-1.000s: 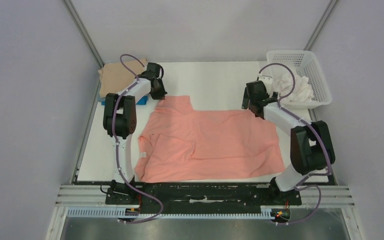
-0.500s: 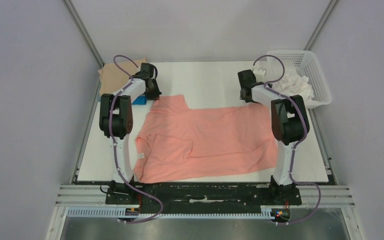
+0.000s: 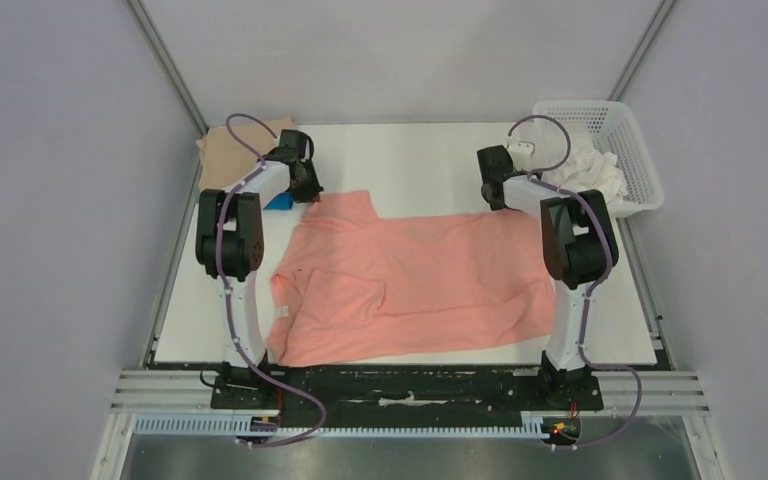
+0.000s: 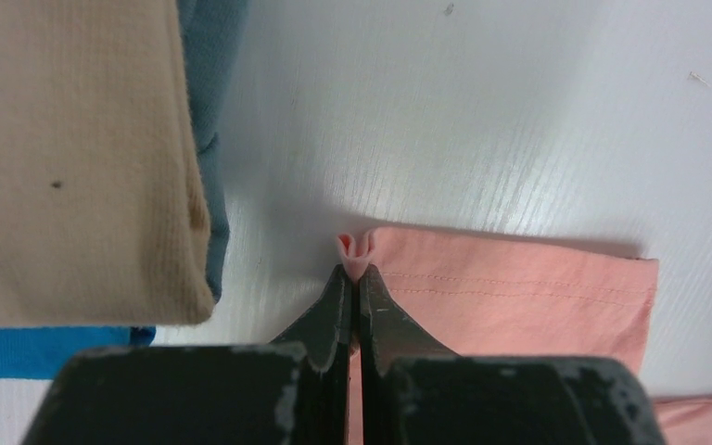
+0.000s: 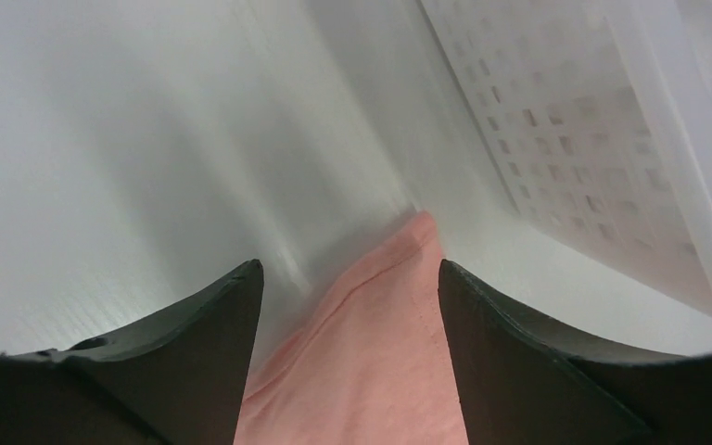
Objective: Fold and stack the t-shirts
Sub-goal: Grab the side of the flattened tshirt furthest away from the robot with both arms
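My left gripper (image 4: pixel 354 278) is pressed together on a puckered bit of hem at the far left sleeve of the salmon-pink t-shirt (image 3: pixel 410 280). My right gripper (image 5: pixel 349 269) stands spread astride the shirt's far right corner. That one pink shirt lies open and wrinkled across the middle of the table (image 3: pixel 410 160). At far left is one folded stack of three: a tan shirt (image 4: pixel 65 158) on top, a grey-blue shirt (image 4: pixel 211 111) and a bright blue shirt (image 4: pixel 37 350). At far right is one white mesh basket (image 3: pixel 648 165).
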Tool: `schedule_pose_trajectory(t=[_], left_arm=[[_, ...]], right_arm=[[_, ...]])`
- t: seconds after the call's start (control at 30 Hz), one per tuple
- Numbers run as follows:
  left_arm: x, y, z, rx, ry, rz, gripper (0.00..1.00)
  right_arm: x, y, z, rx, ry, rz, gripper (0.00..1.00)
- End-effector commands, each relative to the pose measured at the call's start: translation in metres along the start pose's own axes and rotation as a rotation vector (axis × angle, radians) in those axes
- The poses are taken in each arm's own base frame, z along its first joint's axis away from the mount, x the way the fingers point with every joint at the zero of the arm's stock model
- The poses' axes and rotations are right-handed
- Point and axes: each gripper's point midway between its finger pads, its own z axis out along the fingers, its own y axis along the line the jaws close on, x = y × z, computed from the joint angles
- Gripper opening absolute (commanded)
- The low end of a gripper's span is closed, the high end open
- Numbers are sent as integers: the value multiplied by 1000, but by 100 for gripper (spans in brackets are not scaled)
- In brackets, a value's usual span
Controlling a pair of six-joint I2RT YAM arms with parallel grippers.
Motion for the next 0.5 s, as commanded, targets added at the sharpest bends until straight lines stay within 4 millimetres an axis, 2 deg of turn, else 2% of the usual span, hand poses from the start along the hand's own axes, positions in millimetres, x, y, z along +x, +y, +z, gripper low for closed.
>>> schedule_pose_trajectory(t=[0.0,0.07,0.13,0.27,0.37,0.47], left_arm=[[-9,-6,-17,42,-30,28,2],[-10,-7,-19,44,-34,28,2],[-10,-7,-20,45,-40,28,2],[-11,-8,-23,51,-44,30,2],[-11,-13,-25,80,-45,35,2],[-12,-15,-29,91,-52,40,2]], right_arm=[[20,-18,-5,8,33,0,66],[22,-19,-4,6,37,10,54],[20,-18,-3,5,38,27,39],[18,-13,-2,-13,27,72,29],[17,-9,0,-23,22,92,14],[20,-9,-1,-29,24,109,4]])
